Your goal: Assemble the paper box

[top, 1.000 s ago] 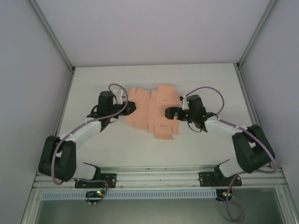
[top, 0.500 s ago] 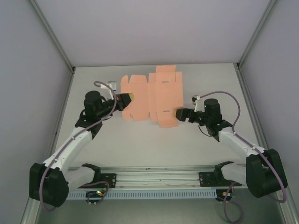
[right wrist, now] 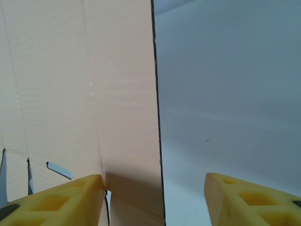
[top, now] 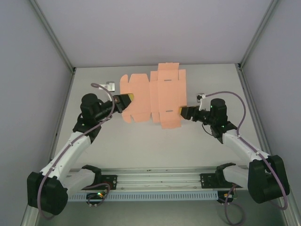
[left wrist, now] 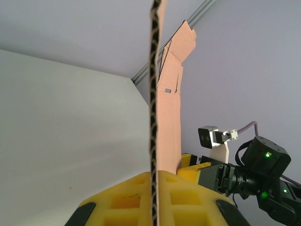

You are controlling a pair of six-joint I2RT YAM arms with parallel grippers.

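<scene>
Spans box (top: 155, 96) flat between grippers over far middle of table (top: 141, 146). Clamps its left edge in left gripper (top: 126, 100). Straddles right edge with right gripper (top: 182, 112), fingers apart.

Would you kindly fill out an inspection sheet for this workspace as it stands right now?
Surface: plain white tabletop.
Job's things: salmon-pink flat die-cut card sheet, unfolded, flaps spread out.
Clutter: nothing seen.
Grippers: left pincer shut on the sheet's left edge; right pincer open at the sheet's right edge.
Cables: purple-grey cables loop above each wrist, apart from the sheet.
Surroundings: pale grey enclosure walls; aluminium rail along the near edge.
</scene>
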